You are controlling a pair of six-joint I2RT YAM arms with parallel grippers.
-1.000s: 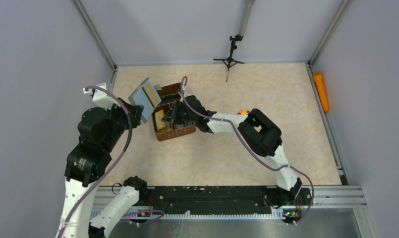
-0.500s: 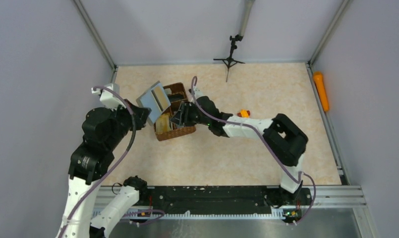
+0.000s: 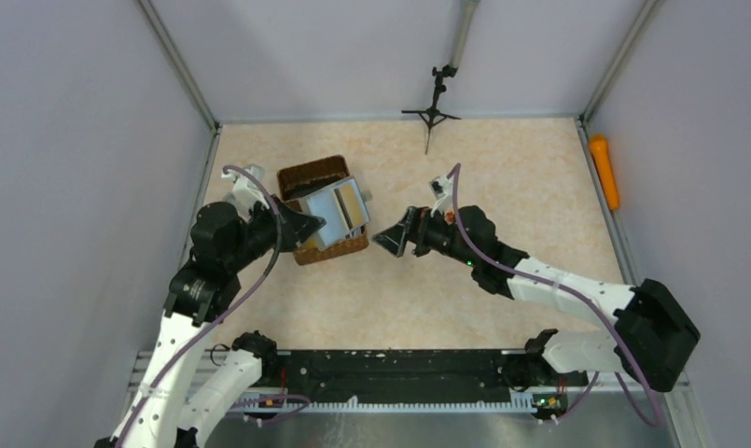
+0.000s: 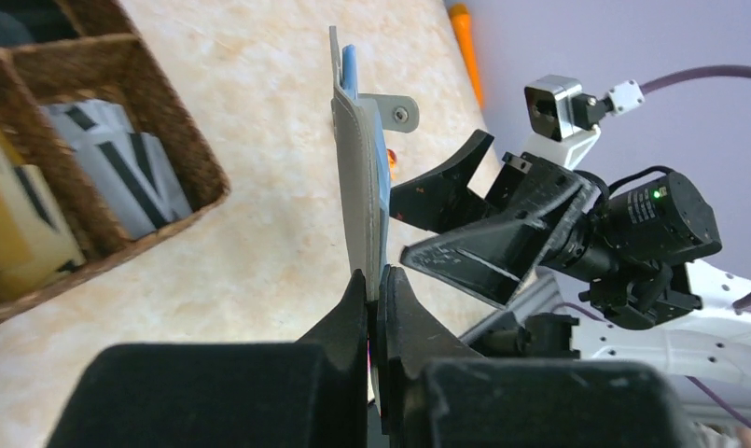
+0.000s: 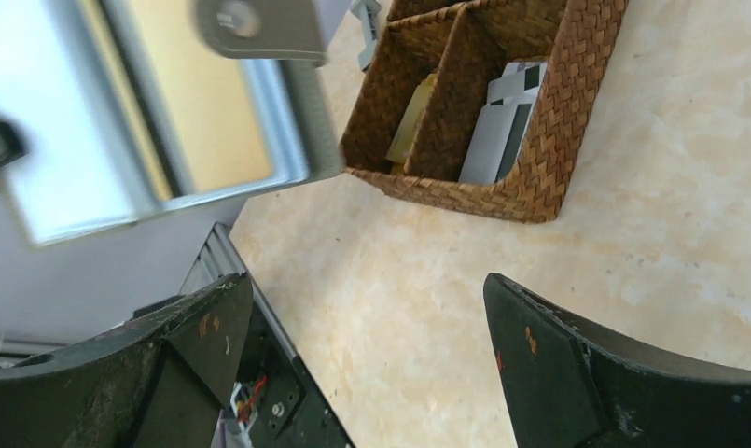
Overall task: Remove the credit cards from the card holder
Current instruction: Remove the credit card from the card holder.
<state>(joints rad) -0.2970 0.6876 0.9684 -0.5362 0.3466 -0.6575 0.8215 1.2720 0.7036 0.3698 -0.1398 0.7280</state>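
My left gripper (image 3: 308,224) is shut on the left edge of the grey card holder (image 3: 341,210), which hangs open and tilted above the wicker basket (image 3: 311,172). The left wrist view shows the card holder (image 4: 355,187) edge-on, pinched between the fingertips (image 4: 376,280). The right wrist view shows its tan pocket and pale rim (image 5: 157,121). Credit cards lie in the basket: grey ones (image 5: 497,135) in one compartment, a pale yellow one (image 5: 410,112) in another. My right gripper (image 3: 393,238) stands open and empty just right of the holder, its jaws (image 5: 364,280) wide over bare table.
The three-compartment basket (image 4: 157,103) sits at the left middle of the table. A small tripod (image 3: 432,112) stands at the back. An orange cylinder (image 3: 604,173) lies along the right wall. The arm-base rail (image 3: 399,369) runs along the near edge.
My right gripper has drawn back to the right, out of the basket, and opened wide. My left arm has swung the card holder rightward, over the basket.
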